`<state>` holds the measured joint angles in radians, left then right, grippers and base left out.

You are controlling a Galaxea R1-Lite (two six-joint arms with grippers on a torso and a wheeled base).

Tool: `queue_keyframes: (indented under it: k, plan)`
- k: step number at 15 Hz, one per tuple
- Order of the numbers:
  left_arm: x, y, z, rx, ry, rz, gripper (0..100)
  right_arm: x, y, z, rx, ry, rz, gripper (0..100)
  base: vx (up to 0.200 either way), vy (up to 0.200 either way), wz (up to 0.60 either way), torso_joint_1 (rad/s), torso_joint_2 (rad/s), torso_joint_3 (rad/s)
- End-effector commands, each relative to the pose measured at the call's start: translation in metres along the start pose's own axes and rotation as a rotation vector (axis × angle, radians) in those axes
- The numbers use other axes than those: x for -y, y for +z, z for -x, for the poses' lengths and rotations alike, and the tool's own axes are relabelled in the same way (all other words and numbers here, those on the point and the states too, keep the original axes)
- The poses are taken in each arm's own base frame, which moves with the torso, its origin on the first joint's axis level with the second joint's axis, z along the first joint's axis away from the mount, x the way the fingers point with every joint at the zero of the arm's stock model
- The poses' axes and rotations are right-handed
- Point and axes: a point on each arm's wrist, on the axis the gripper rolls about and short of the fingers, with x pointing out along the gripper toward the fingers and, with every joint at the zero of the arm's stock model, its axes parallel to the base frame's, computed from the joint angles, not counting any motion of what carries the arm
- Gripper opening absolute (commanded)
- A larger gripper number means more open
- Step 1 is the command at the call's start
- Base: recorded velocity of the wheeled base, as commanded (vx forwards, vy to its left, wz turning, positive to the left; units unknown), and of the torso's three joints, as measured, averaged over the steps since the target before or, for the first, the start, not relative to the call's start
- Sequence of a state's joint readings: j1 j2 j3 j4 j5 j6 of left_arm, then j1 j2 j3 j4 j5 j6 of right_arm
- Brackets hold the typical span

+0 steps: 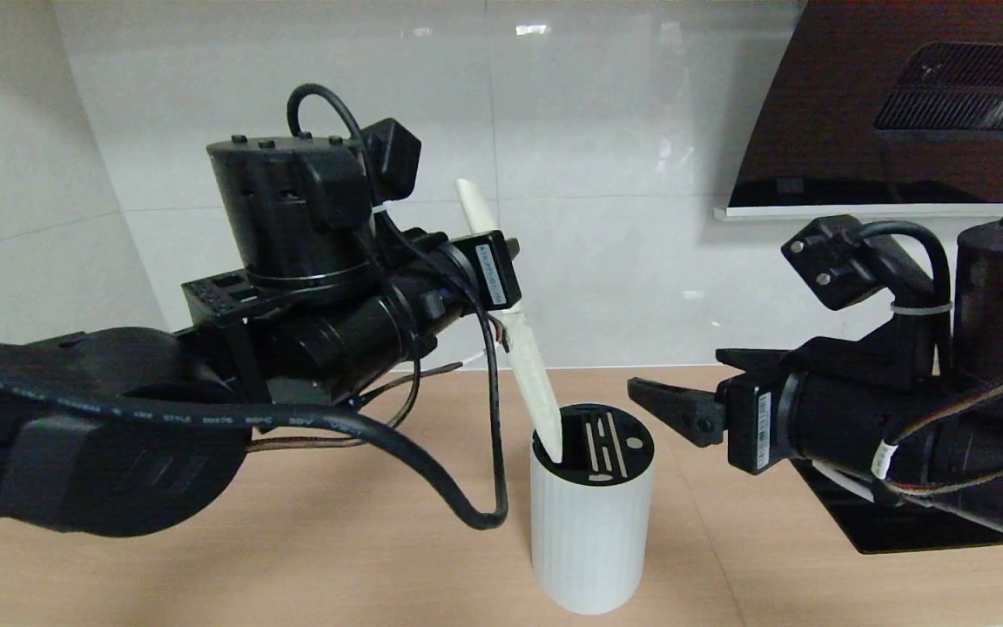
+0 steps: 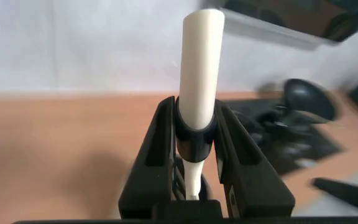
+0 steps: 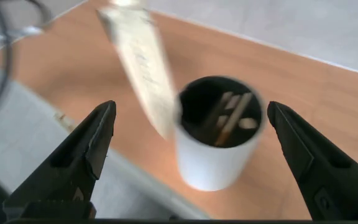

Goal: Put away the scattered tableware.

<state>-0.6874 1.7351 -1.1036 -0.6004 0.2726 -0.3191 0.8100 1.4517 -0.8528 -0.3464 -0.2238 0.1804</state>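
Wood countertop (image 1: 336, 540) runs across my head view, white tiled wall (image 1: 597, 131) behind it. Dark range hood (image 1: 902, 104) sits upper right, black cooktop (image 1: 867, 527) is set into the counter below the right arm.

White ribbed utensil holder (image 1: 590, 531) stands upright on the counter, roughly centre, between my two arms. Its top is a black insert with slots cut in it, plus a larger opening along the rim on the robot's left side.

White knife (image 1: 529, 366) is held in the air above the holder, tilted, handle up toward the wall and blade down. The blade tip is not yet in that larger opening at the holder's left rim. All of the blade is above the rim.

Left gripper (image 1: 494, 272) is up over the counter just left of the holder, jaws clamped on the knife handle. From the left wrist I see both fingers (image 2: 160, 143) pressed against the handle, its rounded end sticking out past them.

Right gripper (image 1: 674, 368) is level with the holder's top, just to its right, not touching. Jaws spread wide, nothing in them. In the right wrist view the holder sits between the two fingertips, farther off.
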Motion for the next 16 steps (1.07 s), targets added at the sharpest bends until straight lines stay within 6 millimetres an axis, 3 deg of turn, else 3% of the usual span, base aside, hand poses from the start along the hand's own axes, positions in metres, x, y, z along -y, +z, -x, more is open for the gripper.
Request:
queue_keyframes:
  k: [1, 9, 14, 16]
  plan:
    - [0.004, 0.011, -0.003, 0.049, 0.024, -0.042, 0, 0.007, 0.006, 0.008, 0.03, -0.017, -0.011, 100, 0.0, 0.0, 0.0, 0.0, 0.0, 0.0]
    - [0.04, -0.021, -0.025, 0.22, 0.197, -0.167, 0, 0.018, 0.011, 0.002, 0.041, -0.069, -0.021, 100, 0.0, 0.0, 0.0, 0.0, 0.0, 0.0]
    - [0.062, -0.049, -0.02, 0.175, 0.17, -0.199, 0, 0.028, 0.017, 0.001, 0.06, -0.108, -0.033, 100, 0.0, 0.0, 0.0, 0.0, 0.0, 0.0]
    - [0.062, -0.056, -0.023, 0.159, 0.171, -0.209, 0, 0.028, 0.016, 0.0, 0.057, -0.107, -0.032, 100, 0.0, 0.0, 0.0, 0.0, 0.0, 0.0]
